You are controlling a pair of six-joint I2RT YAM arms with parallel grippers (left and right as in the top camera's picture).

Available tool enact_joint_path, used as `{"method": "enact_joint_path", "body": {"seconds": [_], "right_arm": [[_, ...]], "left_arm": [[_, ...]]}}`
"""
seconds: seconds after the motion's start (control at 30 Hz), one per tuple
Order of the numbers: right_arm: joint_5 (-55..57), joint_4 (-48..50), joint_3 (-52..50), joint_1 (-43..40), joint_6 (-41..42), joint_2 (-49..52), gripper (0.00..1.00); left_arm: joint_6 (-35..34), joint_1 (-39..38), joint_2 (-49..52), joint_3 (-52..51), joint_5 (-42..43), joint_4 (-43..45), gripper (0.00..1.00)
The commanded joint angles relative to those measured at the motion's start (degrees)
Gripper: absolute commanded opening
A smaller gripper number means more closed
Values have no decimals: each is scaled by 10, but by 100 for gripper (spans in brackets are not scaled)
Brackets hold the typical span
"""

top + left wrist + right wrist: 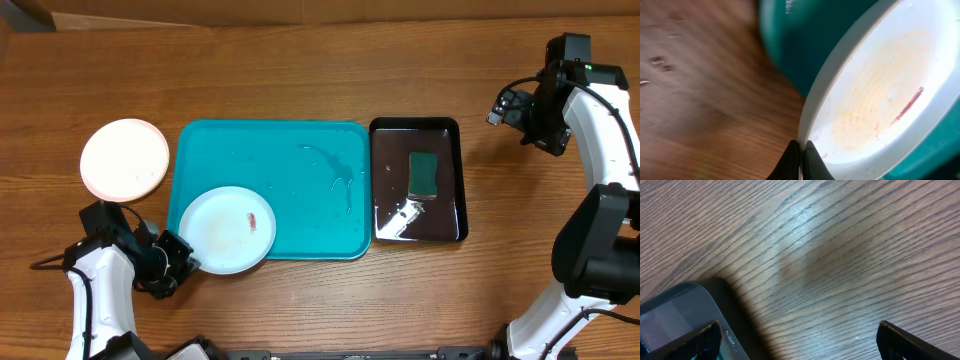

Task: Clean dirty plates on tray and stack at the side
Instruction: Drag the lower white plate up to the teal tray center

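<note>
A white plate (228,229) with a red-brown smear lies in the front left corner of the turquoise tray (300,170), its rim reaching over the tray's front edge. My left gripper (182,260) is shut on that rim. The left wrist view shows the two black fingertips (792,155) pinching the thin edge of the plate (880,100) over the tray (805,40). A second plate (124,158), pale and clean-looking, sits on the table left of the tray. My right gripper (503,105) hangs open over bare wood at the far right, its fingers (705,339) wide apart.
A glossy black tray (388,150) holding a green sponge (423,173) stands right of the turquoise tray. Its corner (675,310) shows in the right wrist view. Streaks of water lie on the turquoise tray's right part.
</note>
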Motion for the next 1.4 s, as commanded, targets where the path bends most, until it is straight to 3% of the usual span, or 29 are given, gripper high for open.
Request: {"method": "enact_joint_path", "body": {"seconds": [0.0,0.17,0.37,0.53,0.67,1.03,1.37], "right_arm": [[-3,3,4,-2,2,-9,100],[-3,3,4,-2,2,-9,100],[-3,3,4,-2,2,-9,100],[-3,3,4,-2,2,-9,100],[-3,3,4,-2,2,-9,100],[-3,3,4,-2,2,-9,100],[-3,3,4,-2,2,-9,100]], "left_arm": [[49,-9,3,24,70,3,4],[50,-63,3,91,45,-26,4],[-2,-190,3,203,-56,-65,4],[-56,-284,20,258,-135,-63,4],[-78,-325,55,265,-141,-37,4],[-85,-346,189,265,-95,14,4],[-56,-350,238,264,-82,25,5]]}}
